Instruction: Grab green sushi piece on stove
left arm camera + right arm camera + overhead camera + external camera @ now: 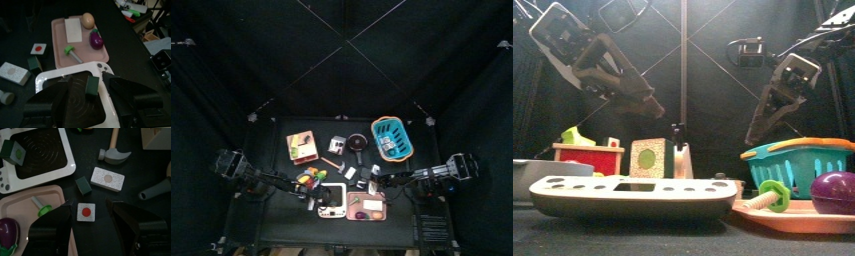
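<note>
The green sushi piece [91,85] stands on the black cooktop of the white stove [57,76], near its rim. My left gripper [90,102] hangs just over the stove, open, with one jaw on each side of the piece and not closed on it. The piece also shows on the stove in the right wrist view [13,152]. My right gripper [97,225] is open and empty above a small white block with a red dot [85,212], beside the stove [40,158]. In the top view the left gripper [315,190] is over the stove [329,197] and the right gripper [382,182] is right of it.
A pink tray [59,47] beyond the stove holds an egg [88,20], an eggplant [97,39] and a green bolt [70,50]. Loose sushi blocks [108,179], a second green piece [84,184] and a hammer [113,153] lie on the table. A blue basket [392,138] stands at the back right.
</note>
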### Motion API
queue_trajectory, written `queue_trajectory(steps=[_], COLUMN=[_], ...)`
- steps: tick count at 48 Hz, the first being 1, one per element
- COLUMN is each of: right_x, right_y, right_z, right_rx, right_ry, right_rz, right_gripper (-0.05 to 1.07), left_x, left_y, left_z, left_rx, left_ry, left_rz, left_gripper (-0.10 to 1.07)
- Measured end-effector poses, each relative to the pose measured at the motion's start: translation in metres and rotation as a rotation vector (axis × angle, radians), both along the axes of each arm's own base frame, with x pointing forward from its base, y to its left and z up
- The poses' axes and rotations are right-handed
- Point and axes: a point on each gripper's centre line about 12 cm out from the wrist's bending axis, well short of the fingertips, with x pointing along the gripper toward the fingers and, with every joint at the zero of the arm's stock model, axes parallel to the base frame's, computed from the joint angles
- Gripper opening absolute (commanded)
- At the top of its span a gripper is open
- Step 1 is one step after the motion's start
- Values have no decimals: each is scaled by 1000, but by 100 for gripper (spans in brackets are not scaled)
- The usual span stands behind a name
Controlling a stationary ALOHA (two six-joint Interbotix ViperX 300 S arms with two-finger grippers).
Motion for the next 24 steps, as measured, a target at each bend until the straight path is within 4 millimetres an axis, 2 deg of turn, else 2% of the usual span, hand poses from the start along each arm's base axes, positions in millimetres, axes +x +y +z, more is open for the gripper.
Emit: queue_trajectory(steps=[11, 24], right_x=[0, 1], right_y=[0, 1], right_z=[-1, -5], right_rx=[-2, -2], right_ry=[-3, 1], right_rz=[12, 23], right_gripper=[85, 85], left_x=[2, 7], left_y=[-13, -14], left_z=[-6, -19], left_rx=[0, 27], left_ry=[122, 200], left_rz=[-31, -44], left_gripper=[87, 87])
